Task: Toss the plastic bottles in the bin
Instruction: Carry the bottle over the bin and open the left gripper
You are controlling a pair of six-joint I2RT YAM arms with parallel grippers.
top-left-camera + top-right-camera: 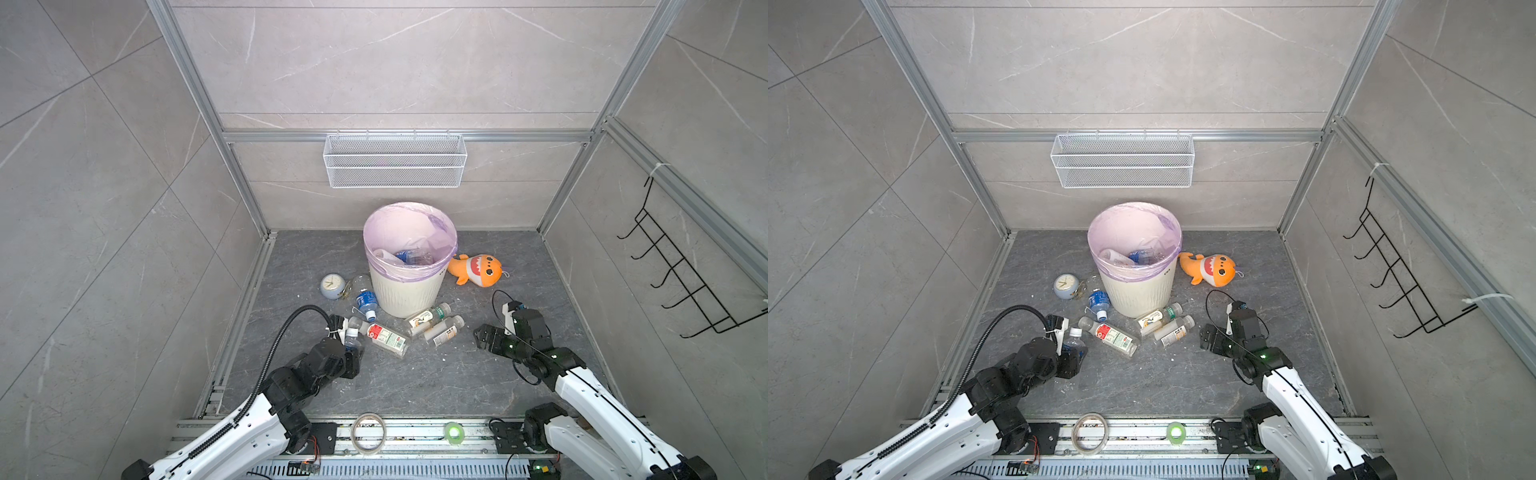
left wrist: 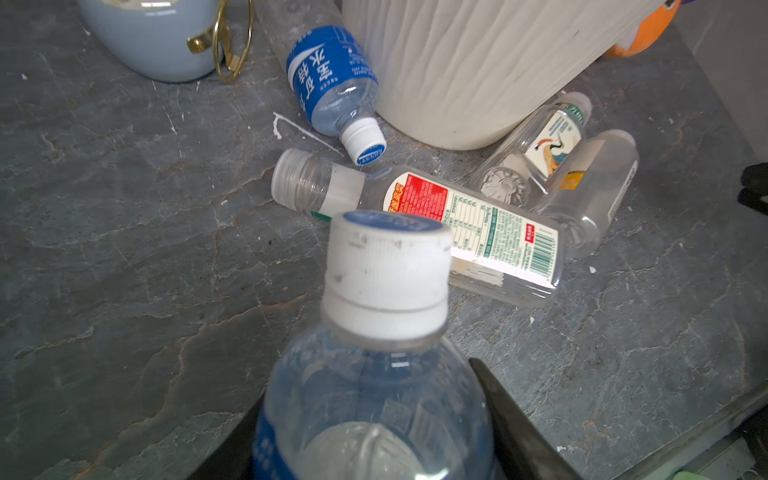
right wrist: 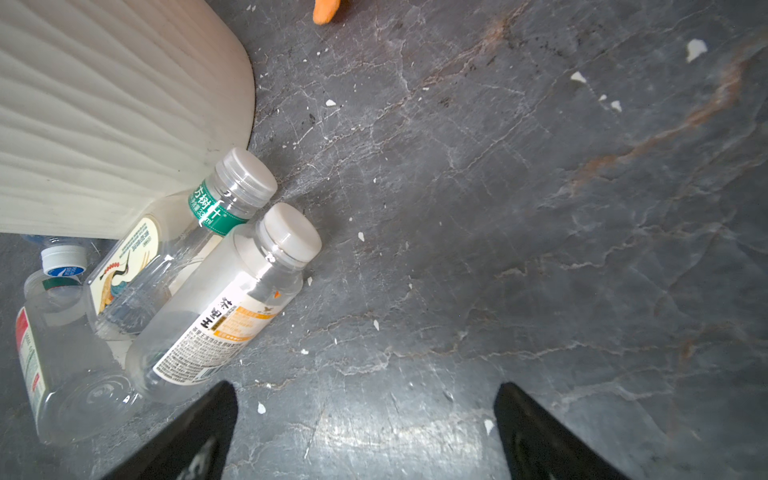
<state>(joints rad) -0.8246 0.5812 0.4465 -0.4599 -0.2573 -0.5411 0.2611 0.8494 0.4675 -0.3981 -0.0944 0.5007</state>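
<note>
Blue-label bottle (image 2: 374, 386) clamped between left jaws; right jaws spread wide, empty, near beige-label bottle (image 3: 216, 316).

Bright even light; soft shadows; floor (image 3: 374, 432) glare; edges bowed (both top views).

The left arm (image 1: 232, 432) and right arm (image 1: 598, 399) pair white shells, dotted with small dark holes, with black joints. A ribbed black conduit (image 1: 309, 307) arcs at lower left. Thin black wires (image 1: 500, 290) loop at lower right near a green light (image 1: 510, 345). The right gripper (image 3: 365, 384) has black tapered fingers (image 3: 187, 436).
</note>
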